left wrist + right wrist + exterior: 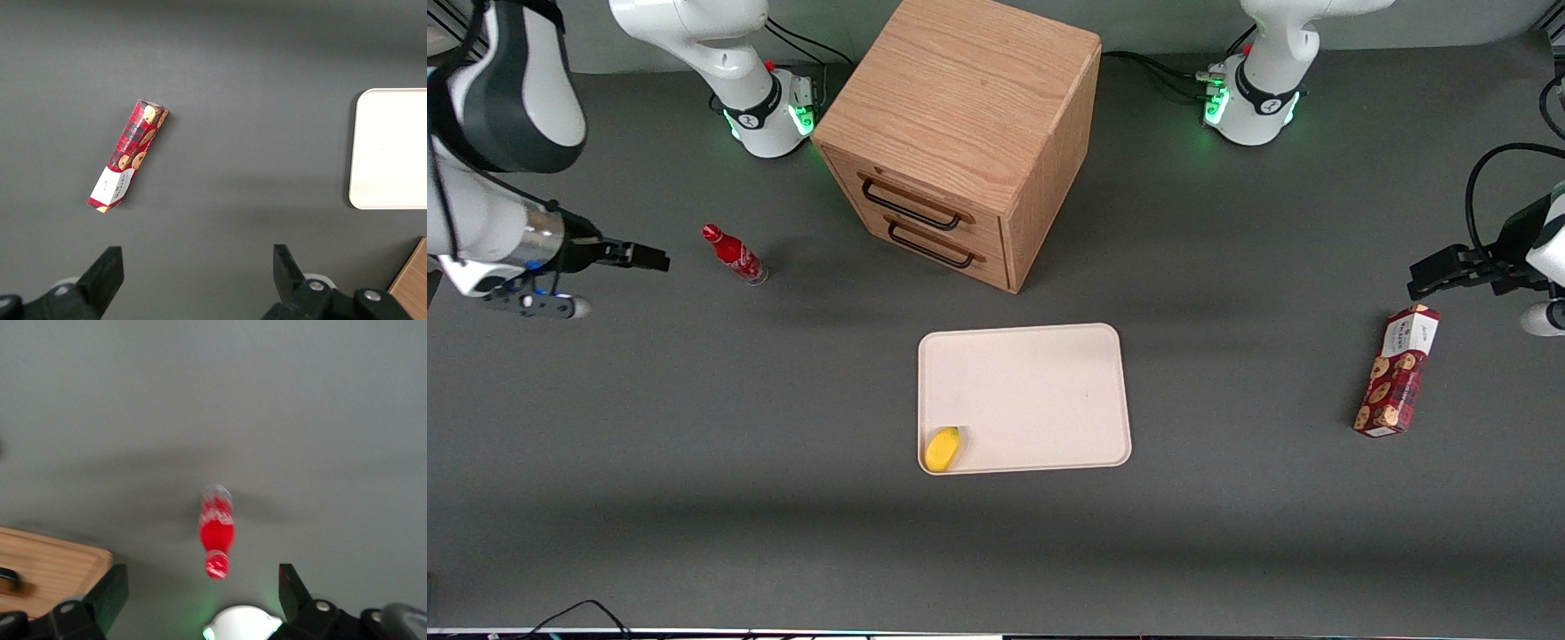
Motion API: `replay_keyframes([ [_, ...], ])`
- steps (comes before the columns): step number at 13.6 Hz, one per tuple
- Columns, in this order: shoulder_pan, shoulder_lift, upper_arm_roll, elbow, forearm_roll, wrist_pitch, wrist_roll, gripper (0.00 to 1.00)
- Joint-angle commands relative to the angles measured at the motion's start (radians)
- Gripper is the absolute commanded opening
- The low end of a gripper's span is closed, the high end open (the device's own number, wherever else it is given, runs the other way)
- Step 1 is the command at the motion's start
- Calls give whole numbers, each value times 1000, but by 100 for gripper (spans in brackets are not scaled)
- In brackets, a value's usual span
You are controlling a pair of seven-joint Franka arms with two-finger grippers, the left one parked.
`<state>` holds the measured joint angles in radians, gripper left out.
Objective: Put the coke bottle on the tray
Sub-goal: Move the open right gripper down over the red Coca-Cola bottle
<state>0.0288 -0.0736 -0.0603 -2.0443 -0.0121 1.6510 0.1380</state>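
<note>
I see a glossy red plastic coke bottle (735, 255) near my matt black gripper (660, 259), a smooth matt tray (1049, 351), a grained wood cabinet (960, 116).

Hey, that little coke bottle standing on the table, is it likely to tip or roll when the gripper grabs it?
The coke bottle stands upright, tall and slim on a narrow base, so a nudge would probably tip it. Being round, it would likely roll afterwards. The gripper, open beside it, should probably close squarely on the body.
</note>
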Motion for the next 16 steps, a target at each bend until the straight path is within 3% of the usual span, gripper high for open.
replay_keyframes([
  [1,-6,-187,4,-216,-35,33,-24,100],
  [4,-6,-294,5,-365,-37,126,-23,100],
  [9,-7,-301,14,-523,-37,383,-11,100],
  [16,-9,-290,51,-658,-37,539,0,100],
])
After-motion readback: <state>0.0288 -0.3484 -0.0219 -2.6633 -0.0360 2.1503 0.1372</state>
